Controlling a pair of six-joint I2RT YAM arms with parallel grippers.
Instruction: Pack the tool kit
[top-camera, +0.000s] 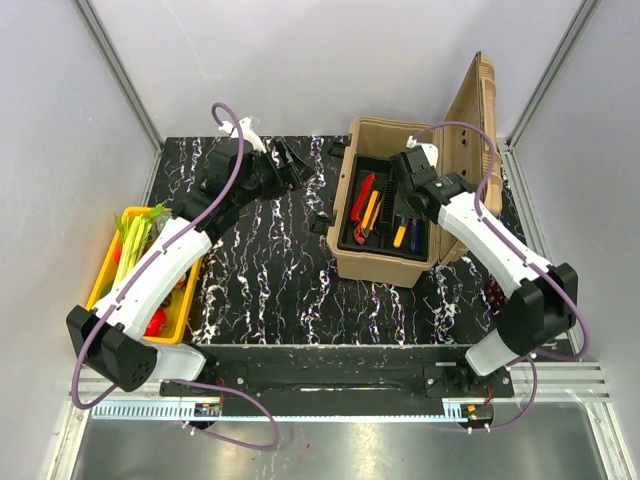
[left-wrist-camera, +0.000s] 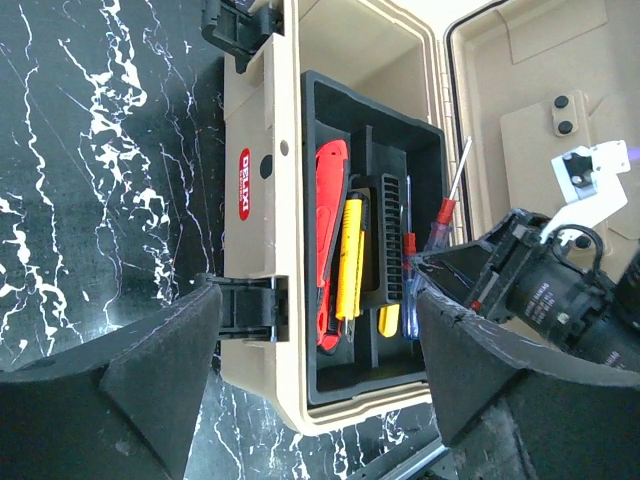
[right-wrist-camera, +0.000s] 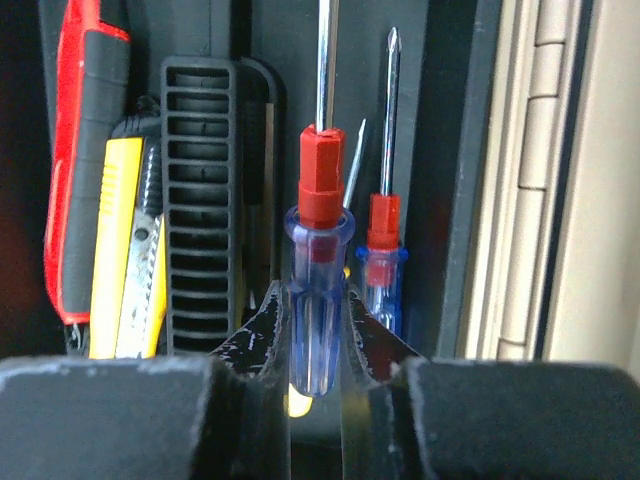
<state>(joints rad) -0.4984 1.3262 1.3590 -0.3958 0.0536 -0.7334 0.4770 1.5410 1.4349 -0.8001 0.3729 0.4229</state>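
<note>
The tan toolbox (top-camera: 372, 262) stands open at centre right, its lid (top-camera: 478, 105) raised. In its black inner tray (left-wrist-camera: 372, 385) lie a red-handled tool (right-wrist-camera: 85, 150), a yellow knife (right-wrist-camera: 118, 250) and a blue-handled screwdriver (right-wrist-camera: 383, 255). My right gripper (right-wrist-camera: 315, 330) is shut on a second blue-handled screwdriver (right-wrist-camera: 318, 250) with a red collar, its shaft pointing away, just over the tray's right slot. My left gripper (top-camera: 292, 165) hovers open to the left of the box with nothing between its fingers (left-wrist-camera: 150, 385).
A yellow tray (top-camera: 103, 268) of vegetables sits at the left table edge beside the left arm. Two black latches (left-wrist-camera: 245, 305) stick out from the toolbox's left side. A ribbed black divider (right-wrist-camera: 200, 200) stands in the tray's middle. Grey walls enclose the black marbled table (top-camera: 270, 290).
</note>
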